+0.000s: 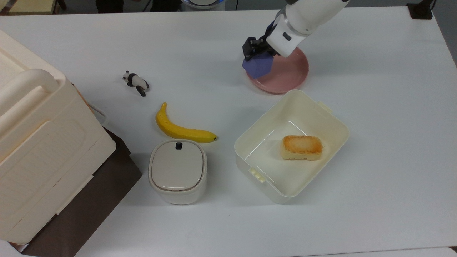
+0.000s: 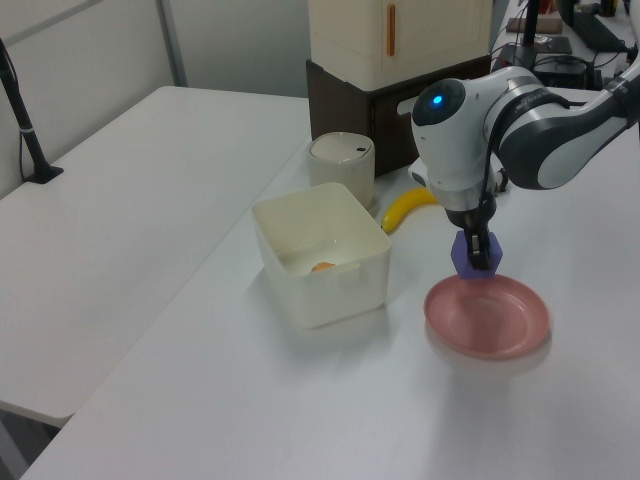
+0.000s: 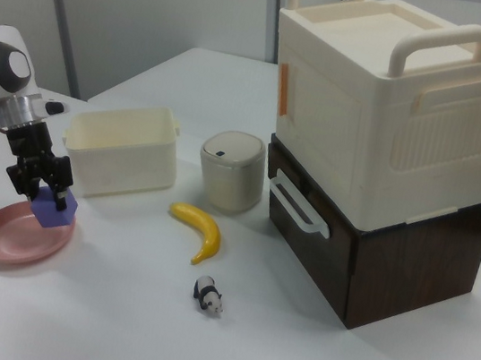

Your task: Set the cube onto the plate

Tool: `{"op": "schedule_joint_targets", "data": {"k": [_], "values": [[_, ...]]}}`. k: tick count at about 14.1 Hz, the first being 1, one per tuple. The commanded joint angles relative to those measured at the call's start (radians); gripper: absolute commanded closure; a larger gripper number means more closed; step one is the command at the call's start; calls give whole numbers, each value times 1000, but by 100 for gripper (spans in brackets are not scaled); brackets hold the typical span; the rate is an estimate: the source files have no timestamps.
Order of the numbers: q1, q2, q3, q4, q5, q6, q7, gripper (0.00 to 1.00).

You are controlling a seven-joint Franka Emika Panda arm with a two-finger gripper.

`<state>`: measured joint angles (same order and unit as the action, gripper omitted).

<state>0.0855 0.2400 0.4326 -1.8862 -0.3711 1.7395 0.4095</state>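
The open cream tub (image 1: pixel 332 117) holds 1 toasted yellow block (image 1: pixel 302 147); the pink plate (image 1: pixel 291 76) is bare, and the small rounded bin (image 1: pixel 177 170) is lidded, its inside hidden. The pincer (image 1: pixel 257 53) pinches the cube (image 1: pixel 258 66) between its 2 fingers, the cube hanging tilted just under them, clear of the surface (image 1: pixel 385 107). In the left view the cube (image 2: pixel 470 256) hangs above the plate's (image 2: pixel 487 322) far rim; the right view puts it (image 3: pixel 57 208) over the plate's (image 3: pixel 9 241) edge. The arm's body covers part of the plate in the top view.
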Motion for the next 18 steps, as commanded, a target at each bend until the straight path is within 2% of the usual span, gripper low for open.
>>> {"op": "schedule_joint_targets", "data": {"k": [1, 2, 3, 5, 12, 15, 18], "values": [[25, 22, 0, 29, 14, -15, 69, 56], [28, 25, 1, 29, 14, -15, 72, 23], [30, 28, 2, 29, 12, -17, 75, 0], [31, 28, 26, 29, 5, -20, 75, 0], [19, 13, 28, 33, 6, -28, 75, 0], [-44, -40, 28, 35, 12, -17, 63, 0], [-113, -96, 18, 76, 23, -17, 25, 0]]}}
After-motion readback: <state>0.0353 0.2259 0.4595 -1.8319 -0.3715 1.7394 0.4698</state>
